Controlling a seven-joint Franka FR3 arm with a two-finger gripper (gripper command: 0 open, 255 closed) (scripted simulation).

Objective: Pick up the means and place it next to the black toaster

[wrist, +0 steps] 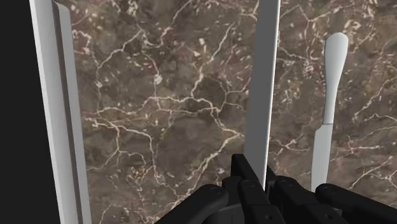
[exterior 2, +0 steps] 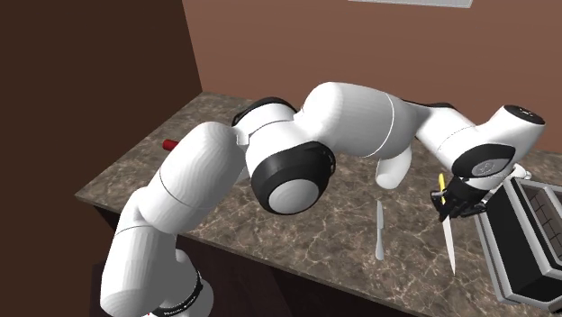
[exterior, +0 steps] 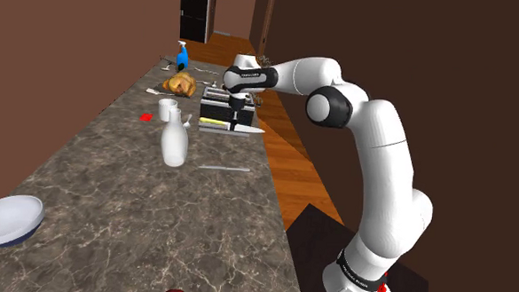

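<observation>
The black two-finger pincer (wrist: 262,183) is clamped on the handle end of the yellow-handled, grey-bladed kitchen knife (wrist: 263,83), holding it level just beside the black box-shaped toaster (exterior: 217,102). The placing step appears to be in hand. Next move: lower the knife flat onto the brown marbled bench (exterior: 114,198) beside the toaster, then release.

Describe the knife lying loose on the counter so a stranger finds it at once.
On the brown marbled counter, look right of the white bottle in the shoulder view. The loose knife lies flat there, all pale grey; the other knife, yellow-handled, is clasped in the gripper.
</observation>
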